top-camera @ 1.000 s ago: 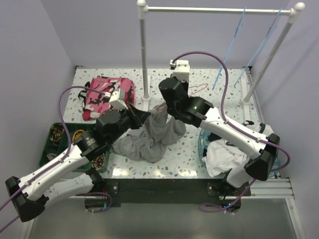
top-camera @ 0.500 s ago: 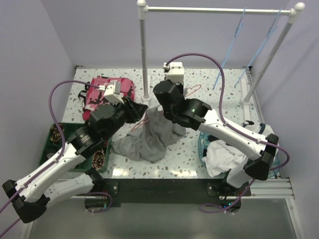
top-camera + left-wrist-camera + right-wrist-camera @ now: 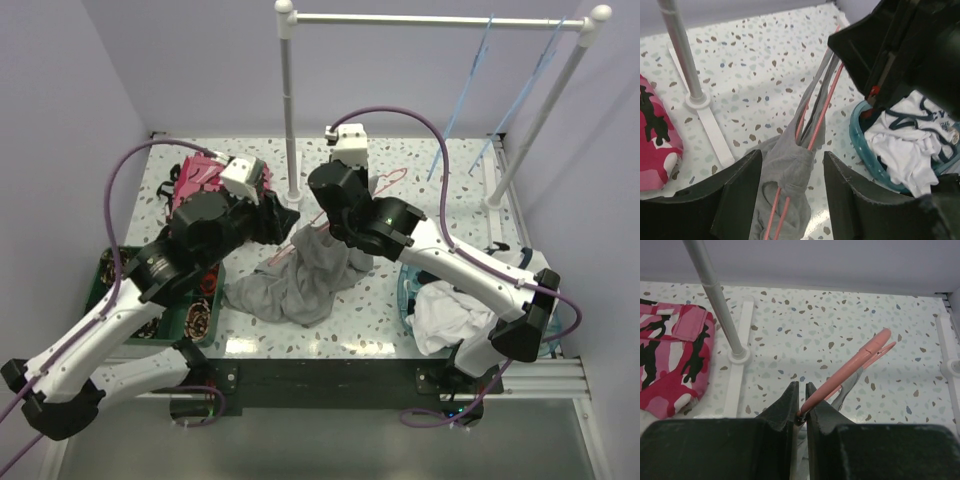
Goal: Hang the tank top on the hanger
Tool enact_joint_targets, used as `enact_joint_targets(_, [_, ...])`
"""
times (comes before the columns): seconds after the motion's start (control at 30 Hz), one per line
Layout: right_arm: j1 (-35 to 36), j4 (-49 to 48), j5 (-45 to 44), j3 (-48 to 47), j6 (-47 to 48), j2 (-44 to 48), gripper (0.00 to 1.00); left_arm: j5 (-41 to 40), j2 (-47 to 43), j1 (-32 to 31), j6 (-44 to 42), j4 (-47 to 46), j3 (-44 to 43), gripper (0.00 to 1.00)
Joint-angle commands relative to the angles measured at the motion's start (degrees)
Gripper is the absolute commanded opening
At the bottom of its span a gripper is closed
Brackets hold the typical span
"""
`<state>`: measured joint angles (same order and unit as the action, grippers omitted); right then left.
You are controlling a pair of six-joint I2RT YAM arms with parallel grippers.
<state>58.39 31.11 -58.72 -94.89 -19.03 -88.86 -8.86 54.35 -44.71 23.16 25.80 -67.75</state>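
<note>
The grey tank top (image 3: pixel 300 278) hangs bunched from the pink wire hanger (image 3: pixel 392 181), its lower part piled on the table. My right gripper (image 3: pixel 347 174) is shut on the hanger's wire (image 3: pixel 855 365), and a grey strap drapes just past the fingertips. Just left of it my left gripper (image 3: pixel 286 218) stands open. In the left wrist view its fingers (image 3: pixel 740 195) straddle the tank top (image 3: pixel 785 170) without touching it. There the pink hanger (image 3: pixel 817 125) runs down through the gathered fabric.
A pink-and-black camouflage cloth (image 3: pixel 205 185) lies at the back left. A white garment (image 3: pixel 445 310) fills a teal basket (image 3: pixel 865 145) on the right. The white rack pole (image 3: pixel 290 110) stands behind the grippers, with light-blue hangers (image 3: pixel 465 90) on its rail. A green bin (image 3: pixel 110 280) sits left.
My left gripper has opened, let go of the tank top and drawn back up and to the left. The right gripper shifted slightly left, still holding the hanger.
</note>
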Motion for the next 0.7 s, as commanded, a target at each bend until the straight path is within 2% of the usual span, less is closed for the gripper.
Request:
enact_joint_targets(0.0, [0.32, -0.09, -0.08, -2.49, 1.1, 1.76, 0.0, 5.17, 3.92, 0.06, -8.2, 3.55, 0.77, 0.57])
enact_joint_targets(0.47, [0.32, -0.53, 0.27, -2.58, 1.54, 0.97, 0.0, 7.54, 7.0, -1.96, -11.03, 1.27, 5.51, 0.56])
enact_joint_targets(0.57, [0.32, -0.53, 0.27, -2.58, 1.54, 0.88, 0.0, 7.28, 6.91, -2.05, -10.76, -0.66, 7.18, 0.52])
enact_joint_targets(0.67, [0.32, -0.44, 0.36, -2.4, 1.45, 0.97, 0.0, 7.11, 6.47, -2.31, -10.24, -3.82, 9.12, 0.42])
